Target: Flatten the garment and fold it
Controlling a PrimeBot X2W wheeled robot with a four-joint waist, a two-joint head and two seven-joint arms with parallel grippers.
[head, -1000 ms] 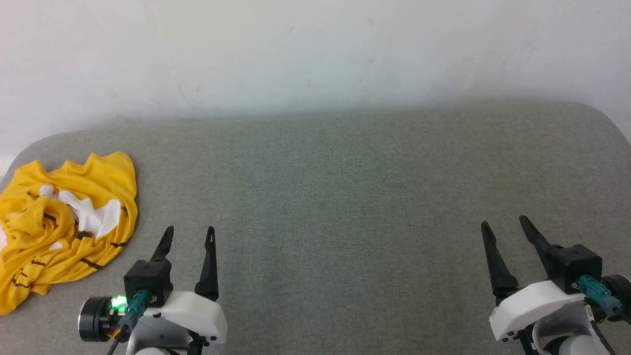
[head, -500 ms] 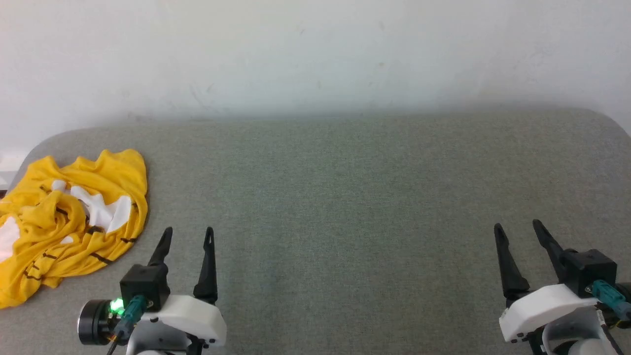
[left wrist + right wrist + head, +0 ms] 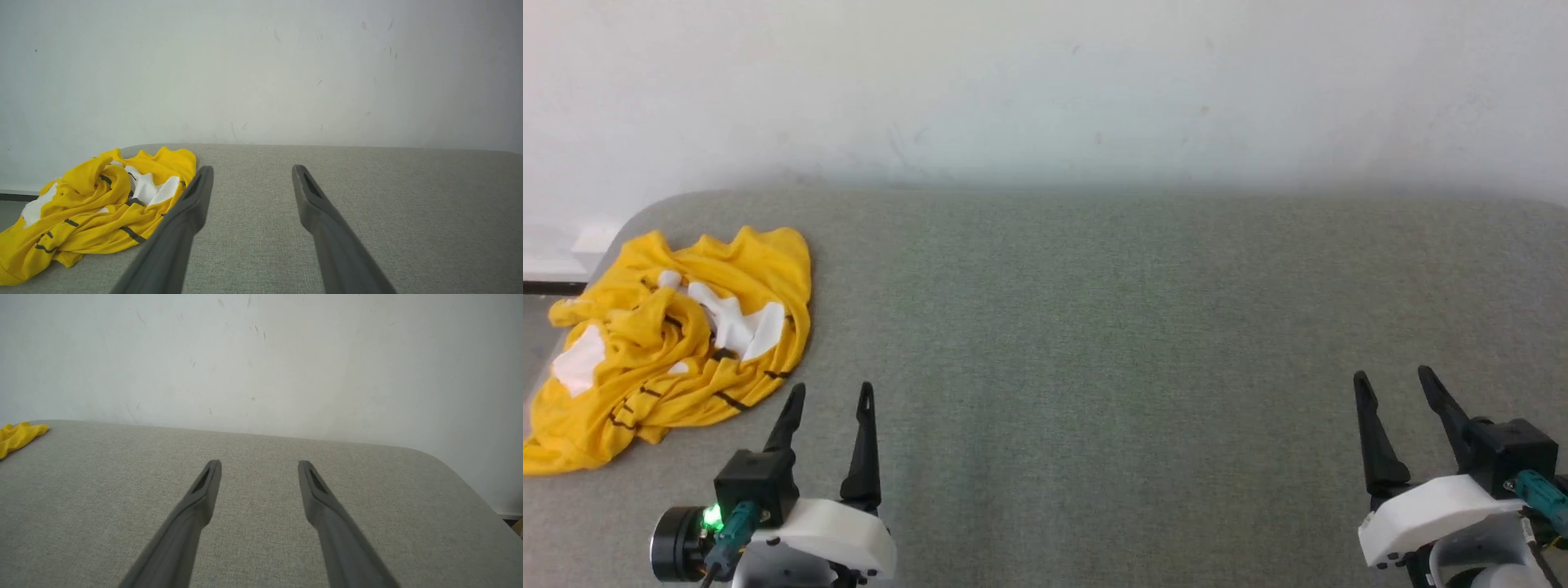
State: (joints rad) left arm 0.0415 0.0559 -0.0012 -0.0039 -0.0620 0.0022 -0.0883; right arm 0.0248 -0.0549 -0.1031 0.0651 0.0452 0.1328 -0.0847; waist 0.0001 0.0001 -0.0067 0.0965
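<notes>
First, reach the crumpled garment (image 3: 678,343), heaped at the far-left corner of the grey counter (image 3: 1094,327). Both the left pincer (image 3: 832,387) and right pincer (image 3: 1391,373) stand spread and empty. Grip an outer edge, not the bunched centre, then drag it toward mid-counter.

Surface: grey woven fabric pad (image 3: 1094,327), flat, with rounded far corners. It runs under and ahead of the jaws of the left gripper (image 3: 832,388) and the right gripper (image 3: 1392,374).

One item on it: yellow garment (image 3: 678,343), crumpled in a heap, white and black print showing in the folds. It lies left of and just beyond the left jaws, reaching the pad's left edge, and well apart from the right jaws.
</notes>
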